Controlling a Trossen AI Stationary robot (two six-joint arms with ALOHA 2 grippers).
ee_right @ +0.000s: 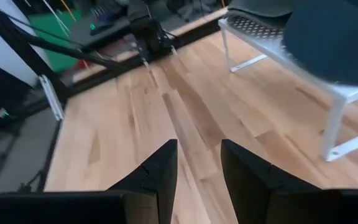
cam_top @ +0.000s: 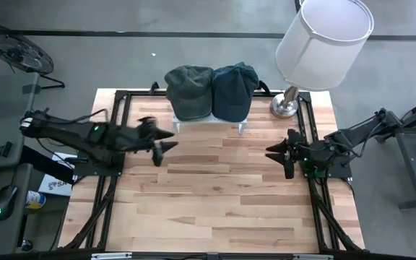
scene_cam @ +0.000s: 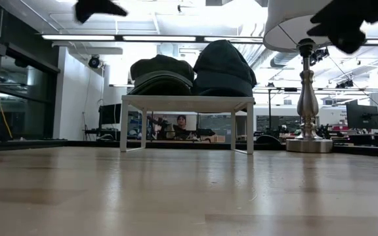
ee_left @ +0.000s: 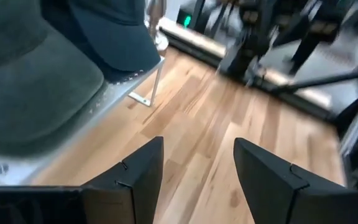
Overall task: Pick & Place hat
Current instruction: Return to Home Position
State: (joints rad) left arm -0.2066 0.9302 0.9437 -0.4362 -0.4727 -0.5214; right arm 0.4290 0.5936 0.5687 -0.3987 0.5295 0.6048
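- The left arm [cam_top: 85, 133] reaches in over the worktop [cam_top: 215, 209]. Its left jaws stand about half open with nothing between them, raised above the wood.
- The right arm [cam_top: 338, 144] comes in from the opposite side. Its right jaws are parted by a narrower gap, also empty and off the surface.
- A small white shelf [cam_top: 208, 124] stands between the two sets of jaws, a little farther back. It is just beside the tips of the left jaws and well apart from the right jaws.
- On the shelf sit two piles of caps, touching side by side.
- The gray caps [cam_top: 190, 90] are on the end nearer the left jaws.
- The blue caps [cam_top: 233, 90] are on the end nearer the right jaws.
- Neither pile is touched by either set of jaws.
- A lamp [cam_top: 316, 43] with a white shade stands beyond the right jaws, next to the shelf's blue-cap end.
- In the low view a person [scene_cam: 181, 122] shows in the room behind, seen under the shelf.
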